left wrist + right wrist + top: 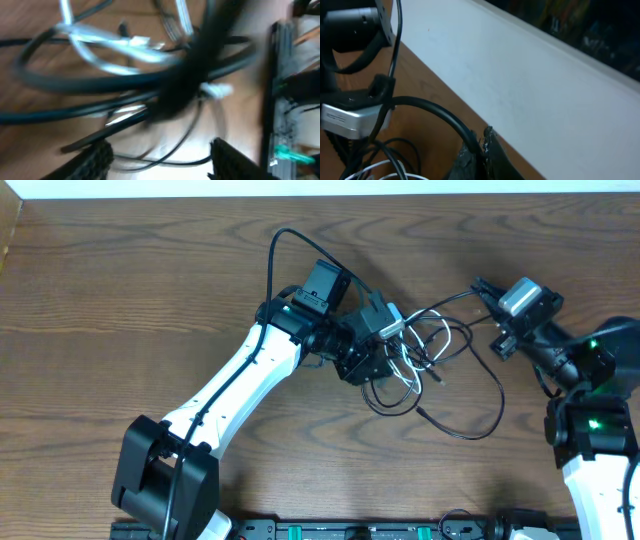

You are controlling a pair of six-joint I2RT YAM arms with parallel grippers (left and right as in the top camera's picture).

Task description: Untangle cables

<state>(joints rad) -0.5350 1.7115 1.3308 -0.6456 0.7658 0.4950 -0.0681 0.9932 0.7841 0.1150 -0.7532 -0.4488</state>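
The cables lie tangled at the table's middle right. The black cables [455, 405] loop wide toward the front, and the white cable [425, 350] curls in small loops among them. My left gripper [385, 352] hangs over the knot. In the blurred left wrist view it [160, 146] is open, with a thin black cable [165, 161] crossing the gap untouched and a white cable [115, 45] beyond. My right gripper [485, 290] is shut on a black cable [435, 111] that arcs up from the tangle into its [482, 141] jaws.
A white wall [520, 75] runs along the table's far edge, close behind the right gripper. The left arm's silver camera housing [350, 117] sits just left of the held cable. A black rail [350, 530] lines the front edge.
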